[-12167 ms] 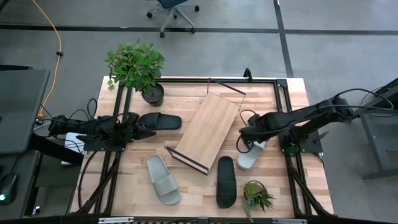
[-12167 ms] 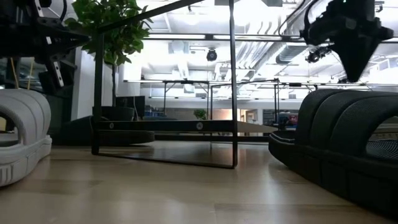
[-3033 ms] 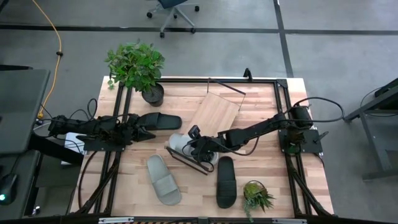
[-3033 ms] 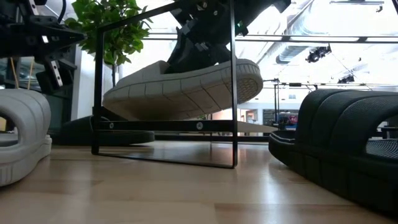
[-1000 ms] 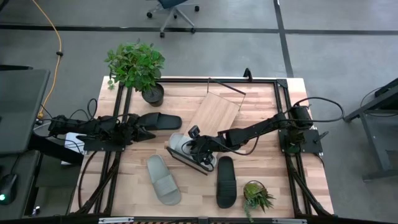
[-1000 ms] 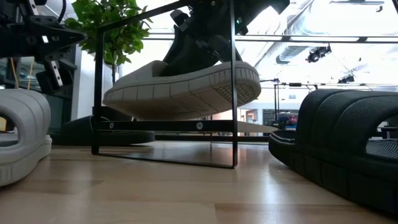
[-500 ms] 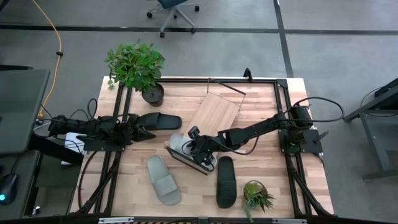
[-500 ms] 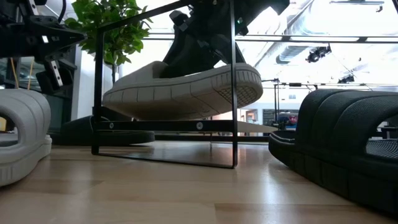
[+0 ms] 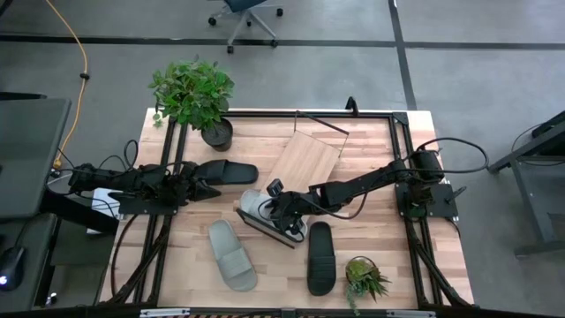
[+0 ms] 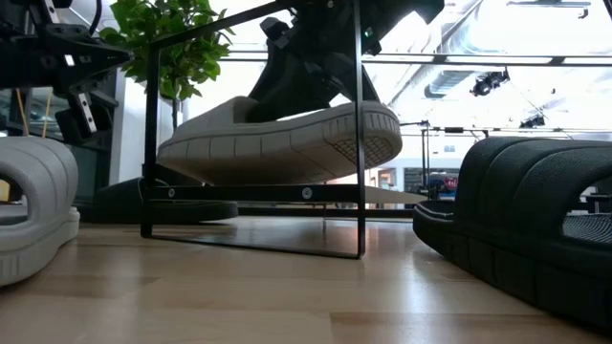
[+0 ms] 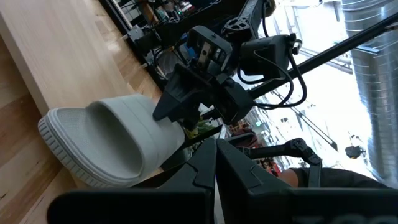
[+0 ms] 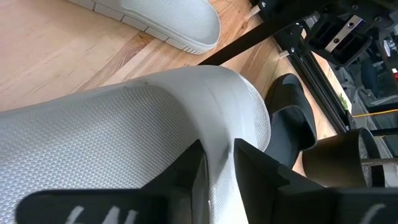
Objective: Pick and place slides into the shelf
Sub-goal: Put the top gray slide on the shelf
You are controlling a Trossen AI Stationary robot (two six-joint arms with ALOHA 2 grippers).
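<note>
1. High view: the right hand reaches across the desk to the low, near end of the shelf, with the arm trailing off toward 3 o'clock
2. The right hand's fingers pinch the wide strap of a pale grey-green slide, so it is holding that slide over the shelf's near end
3. Low view: that same slide hangs tilted just above the shelf's dark wire frame, its heel end raised; whether the sole touches the frame I cannot tell
4. Right wrist view: the grey strap fills the frame, gripped between the two dark fingers
5. The second grey-green slide lies flat on the desk at about 7 o'clock from the shelf, apart from it
6. One black slide lies at about 5 o'clock from the shelf's near end, just beside it
7. The other black slide lies at 9 o'clock from the shelf, right in front of the left hand
8. The left hand waits at the desk's 9 o'clock edge, its fingers pressed together with nothing between them
9. A large potted plant stands at the desk's 11 o'clock corner, a small one at 5 o'clock
</note>
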